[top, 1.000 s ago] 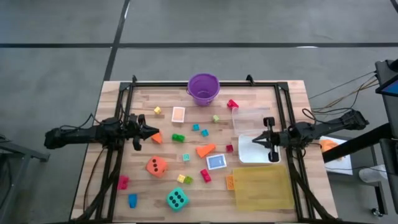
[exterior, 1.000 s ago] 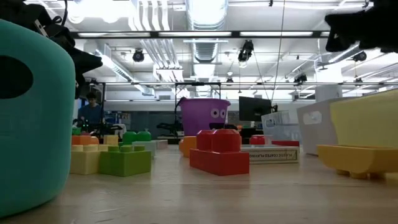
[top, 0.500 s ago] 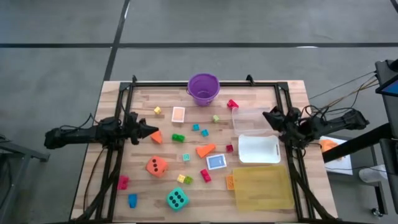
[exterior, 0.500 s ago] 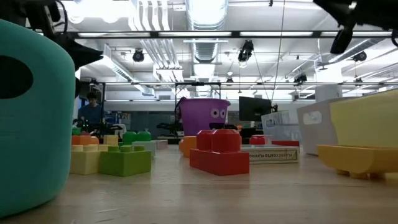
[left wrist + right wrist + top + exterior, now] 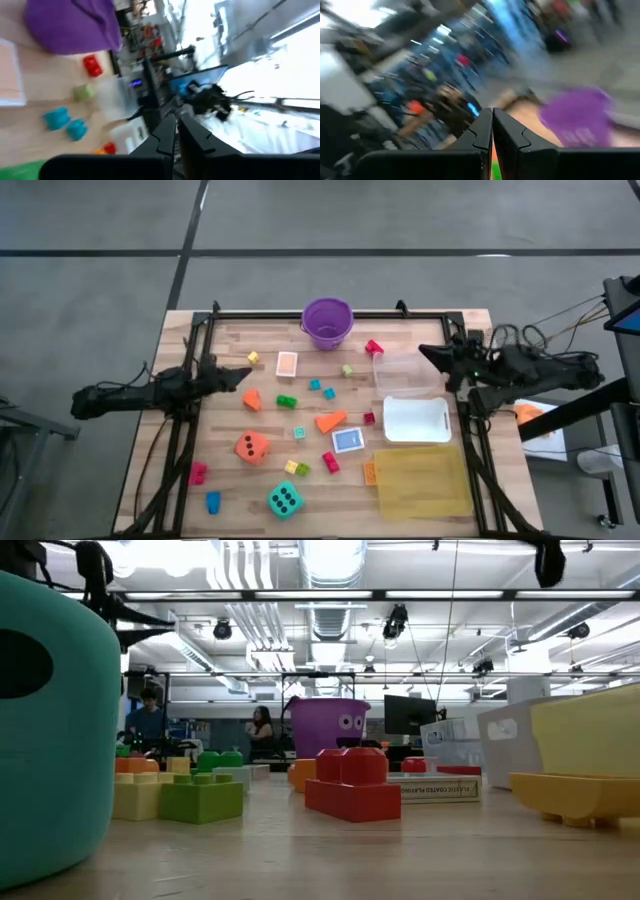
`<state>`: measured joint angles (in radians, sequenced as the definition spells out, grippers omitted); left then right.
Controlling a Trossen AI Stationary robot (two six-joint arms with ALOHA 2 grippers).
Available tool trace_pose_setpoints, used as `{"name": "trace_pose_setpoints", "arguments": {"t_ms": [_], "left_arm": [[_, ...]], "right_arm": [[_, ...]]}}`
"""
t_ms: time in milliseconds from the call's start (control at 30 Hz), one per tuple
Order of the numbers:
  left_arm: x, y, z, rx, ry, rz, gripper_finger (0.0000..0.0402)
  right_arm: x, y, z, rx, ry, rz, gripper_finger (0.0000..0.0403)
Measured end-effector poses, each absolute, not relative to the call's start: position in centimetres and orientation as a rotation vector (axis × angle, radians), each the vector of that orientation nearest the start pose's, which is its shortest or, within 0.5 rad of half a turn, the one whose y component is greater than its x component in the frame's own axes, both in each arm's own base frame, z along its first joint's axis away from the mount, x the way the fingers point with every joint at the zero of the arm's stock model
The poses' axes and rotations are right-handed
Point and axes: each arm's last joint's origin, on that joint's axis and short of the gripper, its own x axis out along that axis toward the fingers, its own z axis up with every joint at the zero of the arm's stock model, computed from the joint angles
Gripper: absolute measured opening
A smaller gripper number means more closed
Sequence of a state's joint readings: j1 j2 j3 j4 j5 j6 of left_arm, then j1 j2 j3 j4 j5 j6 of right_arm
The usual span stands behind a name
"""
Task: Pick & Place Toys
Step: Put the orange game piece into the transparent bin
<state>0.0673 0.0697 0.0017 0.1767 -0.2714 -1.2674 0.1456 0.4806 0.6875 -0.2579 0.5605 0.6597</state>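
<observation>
The left gripper (image 5: 244,373) hangs over the table's (image 5: 400,328) left side, fingers clenched on nothing, tip near the orange wedge (image 5: 251,400) and a small yellow block (image 5: 253,358). The right gripper (image 5: 424,352) sits at the right edge beside a clear tub (image 5: 400,370), fingers pressed together, seemingly empty. The toys lie scattered: orange die (image 5: 251,446), teal die (image 5: 284,499), red block (image 5: 353,783), and cards (image 5: 287,364), below the purple bucket (image 5: 327,321).
</observation>
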Motion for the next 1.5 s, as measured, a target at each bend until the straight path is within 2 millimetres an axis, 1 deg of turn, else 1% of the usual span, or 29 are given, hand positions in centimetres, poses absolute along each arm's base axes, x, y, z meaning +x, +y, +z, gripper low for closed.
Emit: {"name": "trace_pose_setpoints", "arguments": {"t_ms": [67, 100, 167, 267, 367, 467, 567, 700, 767, 833, 900, 967, 1033, 1133, 1200, 1267, 1333, 1400, 1467, 1500], "left_arm": [[9.9, 1.4, 17.9, -1.219, -0.322, 0.212, 0.0021], [9.9, 1.4, 18.2, -1.199, -0.32, 0.211, 0.0021], [9.6, 1.4, 19.4, -1.161, -0.365, 0.182, 0.0021], [9.2, 1.4, 21.1, -1.094, -0.445, 0.168, 0.0021], [8.9, 1.5, 22.2, -1.054, -0.444, 0.196, 0.0021], [9.0, 1.5, 22.3, -1.055, -0.339, 0.264, 0.0021], [9.0, 1.5, 22.8, -1.011, -0.23, 0.317, 0.0021], [9.3, 1.5, 24.1, -0.969, -0.183, 0.352, 0.0021], [9.4, 1.6, 25.1, -0.94, -0.191, 0.358, 0.0021], [9.5, 1.6, 25.6, -0.874, -0.164, 0.369, 0.0021], [9.7, 1.6, 25.9, -0.842, -0.102, 0.396, 0.0021], [10.0, 1.6, 26.1, -0.829, -0.023, 0.432, 0.0021], [10.3, 1.6, 26.3, -0.81, 0.087, 0.478, 0.0026], [10.9, 1.6, 26.7, -0.716, 0.264, 0.519, 0.0048], [11.3, 1.6, 27.3, -0.642, 0.354, 0.523, 0.0074], [11.8, 1.6, 27.6, -0.581, 0.442, 0.534, 0.0105], [12.2, 1.7, 27.8, -0.544, 0.523, 0.54, 0.0138], [12.6, 1.6, 27.5, -0.541, 0.608, 0.549, 0.0169], [13.0, 1.6, 26.9, -0.592, 0.68, 0.569, 0.0198], [13.2, 1.5, 26.5, -0.645, 0.713, 0.595, 0.021]], "right_arm": [[10.5, -0.6, 33.2, 0.714, -0.025, -0.493, 0.0011], [10.5, -0.8, 33.4, 0.745, -0.005, -0.506, 0.0011], [10.8, -1.3, 33.9, 0.778, 0.013, -0.5, 0.0011], [11.5, -2.0, 34.8, 0.766, 0.002, -0.46, 0.0011], [12.7, -2.8, 35.3, 0.722, -0.011, -0.478, 0.0011], [13.9, -3.4, 35.4, 0.739, -0.014, -0.505, 0.0011], [14.8, -3.5, 35.2, 0.668, 0.04, -0.514, 0.0011], [15.7, -3.8, 35.3, 0.648, 0.046, -0.53, 0.0011], [15.8, -3.8, 35.7, 0.644, 0.038, -0.524, 0.0011], [15.9, -3.8, 36.2, 0.598, 0.037, -0.516, 0.0011], [15.9, -3.8, 36.5, 0.555, 0.043, -0.51, 0.0011], [16.1, -3.8, 36.9, 0.546, 0.038, -0.507, 0.0011], [16.3, -3.9, 36.9, 0.541, 0.049, -0.51, 0.0012], [16.4, -3.9, 37.0, 0.497, 0.069, -0.509, 0.0014], [16.5, -3.9, 36.8, 0.49, 0.091, -0.514, 0.0023], [16.5, -3.9, 36.4, 0.489, 0.118, -0.522, 0.0042], [16.5, -3.9, 36.2, 0.492, 0.128, -0.524, 0.0069], [16.4, -3.9, 36.0, 0.501, 0.141, -0.529, 0.0103], [16.4, -3.9, 36.0, 0.497, 0.144, -0.528, 0.0141], [16.4, -3.9, 36.0, 0.496, 0.143, -0.527, 0.0159]]}}
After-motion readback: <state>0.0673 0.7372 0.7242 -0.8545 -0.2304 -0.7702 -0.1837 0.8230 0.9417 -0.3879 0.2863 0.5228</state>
